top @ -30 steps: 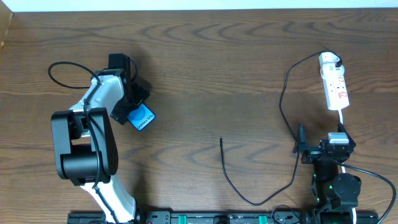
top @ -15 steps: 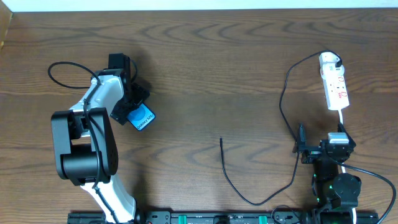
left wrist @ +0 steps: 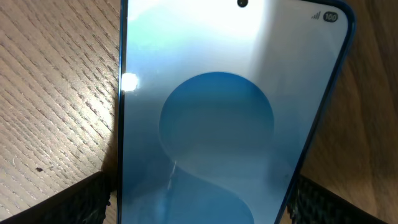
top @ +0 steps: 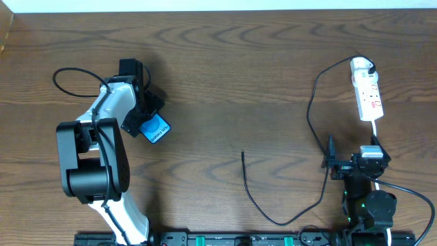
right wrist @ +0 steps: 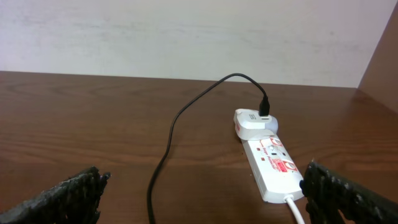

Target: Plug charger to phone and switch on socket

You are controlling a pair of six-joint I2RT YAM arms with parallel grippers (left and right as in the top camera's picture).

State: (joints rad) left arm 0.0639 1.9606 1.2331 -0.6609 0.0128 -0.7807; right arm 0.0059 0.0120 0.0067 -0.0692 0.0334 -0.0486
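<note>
Left gripper (left wrist: 200,202) clasps the phone (left wrist: 217,93) (right gripper (right wrist: 202,199) gapes)

A slim smartphone with a blue screen (top: 156,128) lies screen up at the bench (top: 239,68) left. The narrow white power strip (top: 371,99) lies far right and carries a white adapter plug (top: 362,66). Its thin black cable (top: 308,115) ends mid-bench.

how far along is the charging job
Done: white adapter sits in the power strip. In hand: left gripper straddles the phone, grip unclear. Left: cable tip lies loose, far from the phone; right gripper open, empty; can't tell if the strip is on.
</note>
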